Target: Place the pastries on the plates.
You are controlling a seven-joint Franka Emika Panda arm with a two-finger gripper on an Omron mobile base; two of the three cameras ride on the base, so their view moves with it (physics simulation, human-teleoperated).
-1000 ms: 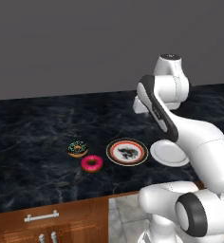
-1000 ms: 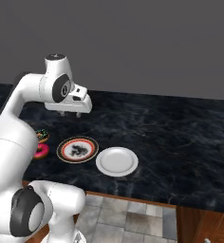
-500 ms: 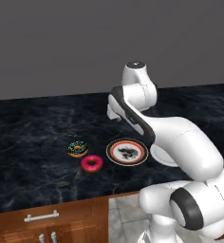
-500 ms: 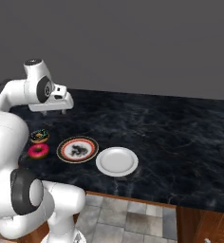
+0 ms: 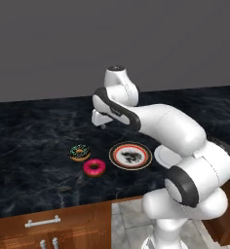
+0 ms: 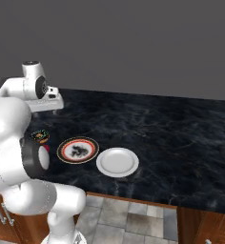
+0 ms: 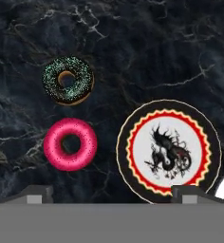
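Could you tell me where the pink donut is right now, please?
The pink donut lies on the dark counter, just in front of the chocolate donut and left of the patterned plate.

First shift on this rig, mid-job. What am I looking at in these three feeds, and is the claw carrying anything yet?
A white robot arm stands at a dark marble counter. Two feeds look over the arm from behind, left and right; the third looks down from the hand. The claw hangs open above the counter, carrying nothing. On the counter lie a chocolate sprinkled donut, a pink donut, a patterned plate and a plain white plate. Both donuts lie on the counter, not on plates.
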